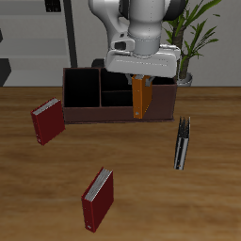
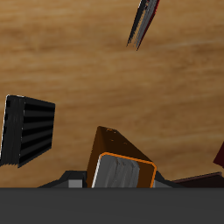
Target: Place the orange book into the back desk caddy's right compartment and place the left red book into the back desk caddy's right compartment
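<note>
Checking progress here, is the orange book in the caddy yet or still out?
Still out. The orange book hangs upright in the end effector, in front of the caddy, its lower end before the front wall.

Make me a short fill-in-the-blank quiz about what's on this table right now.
1. The tool holds the ____ book.
2. That book hangs in front of the back desk caddy, a dark reddish-brown organiser with a ____ inside.
3. The number of red books on the table is ____: one near the caddy, another nearer the front edge.
4. The black-and-grey book stands ____ the caddy.

Missing words: orange; black; two; outside
</note>
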